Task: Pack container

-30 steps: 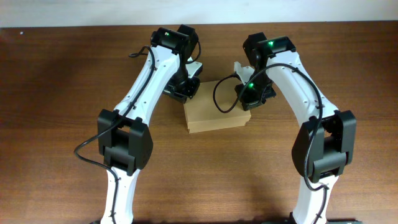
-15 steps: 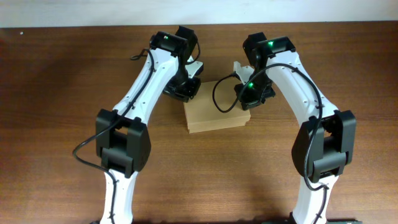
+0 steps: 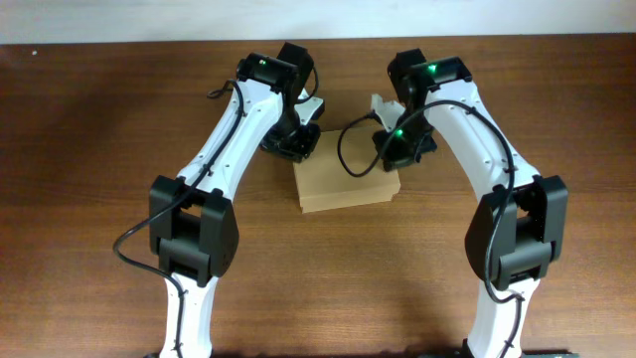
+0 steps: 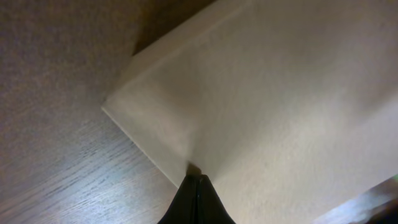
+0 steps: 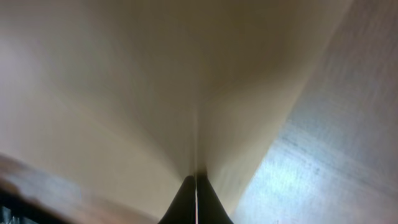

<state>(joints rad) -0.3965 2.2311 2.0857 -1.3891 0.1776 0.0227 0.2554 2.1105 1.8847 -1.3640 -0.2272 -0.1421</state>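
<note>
The container (image 3: 343, 187) is a tan cardboard box with its lid down, lying on the table between my two arms. My left gripper (image 3: 298, 147) is shut and rests over the box's far left corner. In the left wrist view its closed fingertips (image 4: 198, 179) touch the lid (image 4: 280, 93) close to that corner's edge. My right gripper (image 3: 399, 149) is shut over the right edge, nearer the front corner. In the right wrist view its closed tips (image 5: 196, 178) press on the box top (image 5: 124, 81) near the edge. Neither gripper has anything between its fingers.
Dark wooden table (image 3: 99, 149) surrounds the box on all sides. Bare wood shows beside the box corner in the left wrist view (image 4: 50, 124) and in the right wrist view (image 5: 336, 143). A pale wall strip (image 3: 149, 20) runs along the table's far edge.
My left elbow has shifted slightly left, and my right arm very slightly toward the back. The box has stayed in place and both grippers have stayed shut.
</note>
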